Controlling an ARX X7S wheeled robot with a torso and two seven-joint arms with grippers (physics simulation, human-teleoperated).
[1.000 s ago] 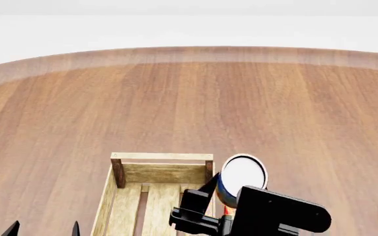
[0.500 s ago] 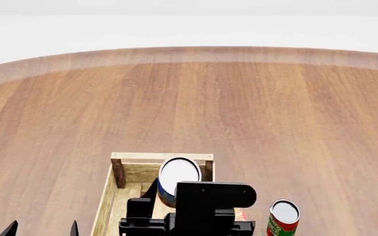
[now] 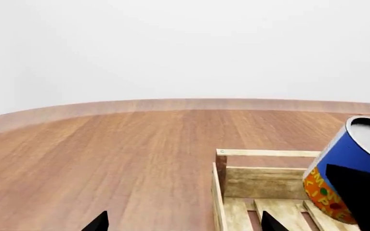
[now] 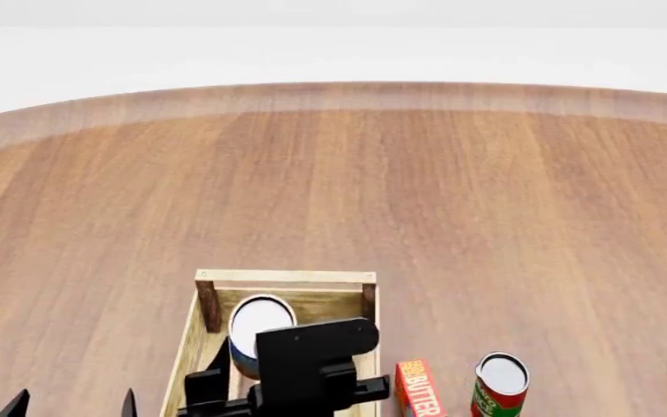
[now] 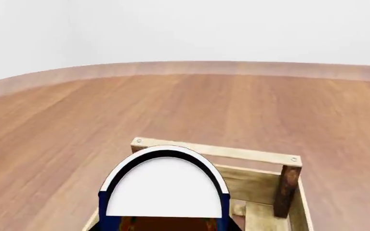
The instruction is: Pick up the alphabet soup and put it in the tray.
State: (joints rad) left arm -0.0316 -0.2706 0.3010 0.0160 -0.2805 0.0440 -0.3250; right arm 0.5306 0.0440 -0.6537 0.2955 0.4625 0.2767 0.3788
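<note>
So the right gripper (image 4: 235, 369) is clamped on the alphabet soup (image 4: 257, 330) and has it hanging over the far end of the tray (image 4: 285, 277), inside the rim line from the head view. In the left wrist view the can (image 3: 342, 168) looks tilted, top leaning away from the tray's floor, and clearly not resting on the slats.

What could go wrong: if it gets let go at this tilt, I'd bet it lands on its bottom edge and tips over or rolls along the slats. It also sits near the far left corner post (image 4: 208, 304), so a small drift that way on the descent could clip the base on the post or the low side wall and leave it perched on the rim. Hard to say how high it is above the floor, the right wrist view is mostly just the can's pale top (image 5: 164, 185).

Room-wise it's fine. The tray runs long toward the robot, so there's plenty of slatted floor to come back onto. The butter box (image 4: 419, 388) and the red-and-green can (image 4: 498, 385) stand outside the right wall, well apart from the carry. The left gripper (image 4: 73, 406) is idle near the tray's left side, fingertips spread apart and gripping nothing, out of the way. The table (image 4: 426, 191) beyond is bare wood.
</note>
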